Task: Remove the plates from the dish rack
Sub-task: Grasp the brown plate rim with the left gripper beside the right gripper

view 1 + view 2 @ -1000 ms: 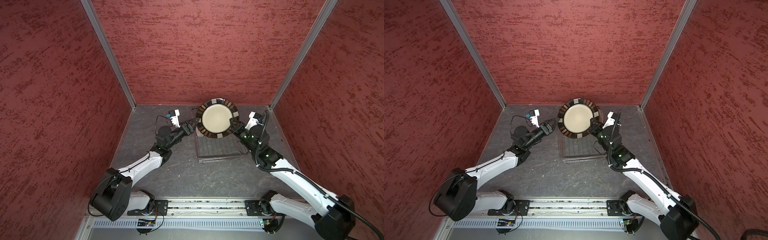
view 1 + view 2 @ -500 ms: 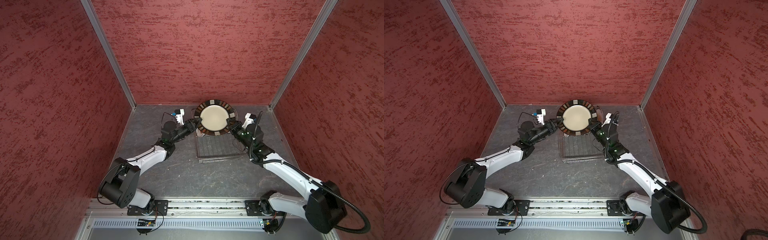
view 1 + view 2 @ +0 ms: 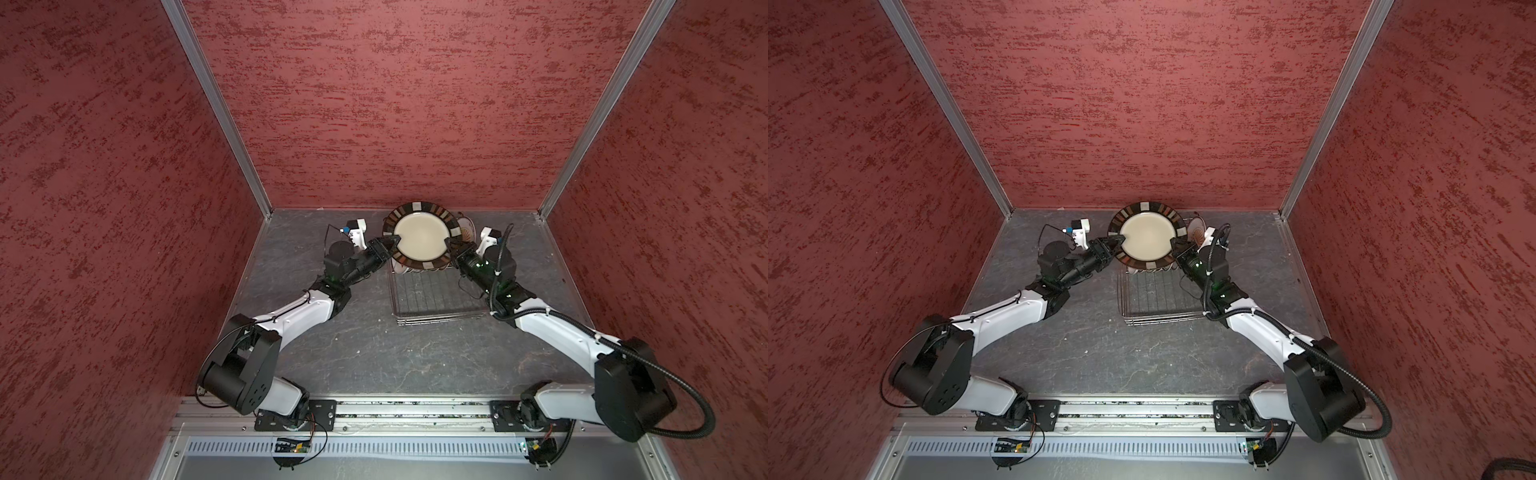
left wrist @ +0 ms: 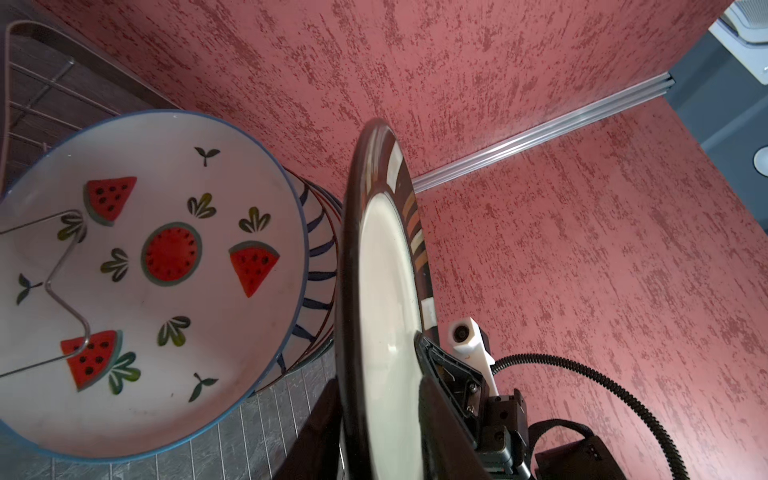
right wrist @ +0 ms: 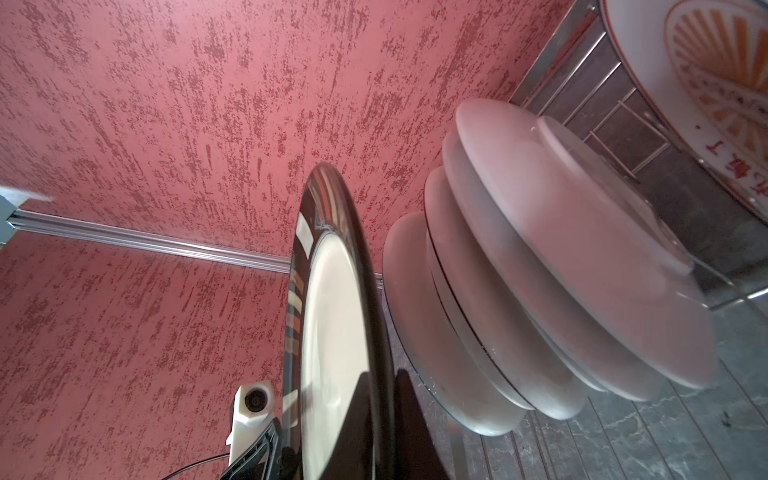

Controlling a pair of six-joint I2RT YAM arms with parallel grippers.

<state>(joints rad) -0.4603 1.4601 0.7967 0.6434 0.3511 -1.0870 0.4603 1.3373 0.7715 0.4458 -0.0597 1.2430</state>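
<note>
left gripper (image 3: 394, 241) moved onto dark-rimmed plate (image 3: 420, 243), watermelon plate (image 4: 166, 291) just behind

The left arm (image 3: 299, 313) and right arm (image 3: 552, 328) stretch toward the dark-rimmed plate (image 3: 420, 241) from opposite sides; the right gripper (image 3: 451, 244) clamps its right edge, the left gripper (image 3: 392, 241) straddles its left edge, grip unconfirmed.

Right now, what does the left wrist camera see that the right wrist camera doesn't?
Only the left wrist view shows the painted face of the watermelon plate and, past its rim, a striped plate. Only the right wrist view shows the plain white backs of the racked plates and the orange sunburst plate. Both show the dark-rimmed plate edge-on, wires of the dish rack and the red wall.
</note>
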